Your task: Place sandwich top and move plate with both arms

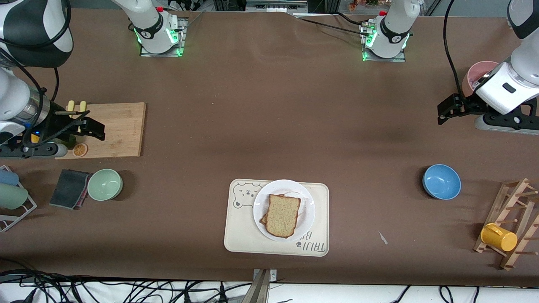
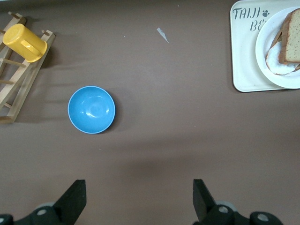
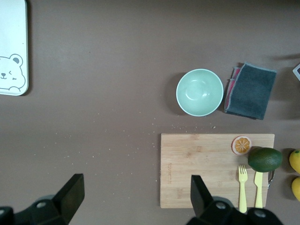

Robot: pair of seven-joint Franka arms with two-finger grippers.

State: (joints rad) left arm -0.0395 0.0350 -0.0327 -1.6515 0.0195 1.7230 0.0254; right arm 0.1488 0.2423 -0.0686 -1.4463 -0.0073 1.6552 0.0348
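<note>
A robotics lab staged as a kitchen: two arm bases [image 1: 158,31] with green lights are bolted to a brown-covered tabletop [image 1: 269,105], and loose cables [image 1: 84,290] trail along its edge nearest the front camera, near the bear tray [image 1: 236,235]. A cutting board [image 1: 118,130], bowls and a mug rack [image 1: 511,223] serve as props

surface: matte brown table covering [image 1: 269,105], faintly creased | near edge: white strip with tangled black cables [image 1: 105,290] | light: even, soft shadows
</note>
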